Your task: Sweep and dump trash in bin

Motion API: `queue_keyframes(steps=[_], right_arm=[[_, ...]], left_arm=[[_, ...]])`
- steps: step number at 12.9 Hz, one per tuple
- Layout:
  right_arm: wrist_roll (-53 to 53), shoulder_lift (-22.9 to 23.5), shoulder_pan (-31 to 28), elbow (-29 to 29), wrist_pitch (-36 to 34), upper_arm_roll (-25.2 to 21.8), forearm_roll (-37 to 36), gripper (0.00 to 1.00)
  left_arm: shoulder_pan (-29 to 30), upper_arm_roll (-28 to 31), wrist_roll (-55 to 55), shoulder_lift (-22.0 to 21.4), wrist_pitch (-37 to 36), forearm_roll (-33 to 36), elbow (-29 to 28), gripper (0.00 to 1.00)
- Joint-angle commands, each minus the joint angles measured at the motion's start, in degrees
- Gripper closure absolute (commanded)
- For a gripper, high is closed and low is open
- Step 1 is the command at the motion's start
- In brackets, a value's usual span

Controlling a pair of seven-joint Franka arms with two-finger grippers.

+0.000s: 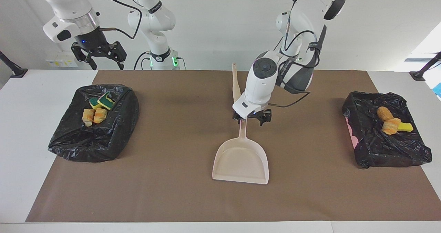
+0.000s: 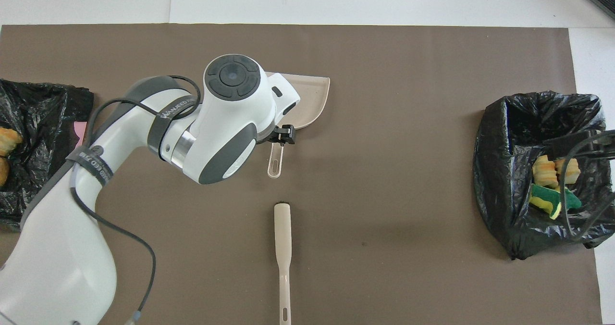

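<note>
Yellow and tan trash (image 1: 97,110) lies in both black bins (image 1: 113,136).

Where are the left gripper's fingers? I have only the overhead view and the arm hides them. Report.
Observer: The left gripper is open, straddling the dustpan handle without clamping it.
Operator: Check the dustpan for trash.
Observer: The dustpan is empty, lying flat.
Operator: Count the bin at the left arm's end.
Observer: That bin holds three scraps: two tan lumps, one yellow sponge.

A beige dustpan (image 1: 241,160) and hand brush (image 2: 283,248) lie mid-table on the brown mat (image 1: 172,178)
</note>
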Motion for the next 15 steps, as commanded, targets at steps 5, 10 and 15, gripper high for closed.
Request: queue_keyframes(steps=[5, 10, 15], right_arm=[[1.0, 0.4, -0.2, 0.8, -0.7, 0.2, 1.2, 0.00], [1.0, 0.4, -0.2, 0.8, -0.7, 0.2, 1.2, 0.00], [1.0, 0.4, -0.2, 0.8, -0.7, 0.2, 1.2, 0.00]], left_arm=[[-0.2, 15.7, 18.0, -18.9, -4.3, -8.4, -7.7, 0.00], [0.2, 27.4, 35.1, -25.4, -13.6, -12.1, -4.4, 0.00], [2.2, 29.9, 39.0, -25.2, -25.3, -11.7, 4.2, 0.00]])
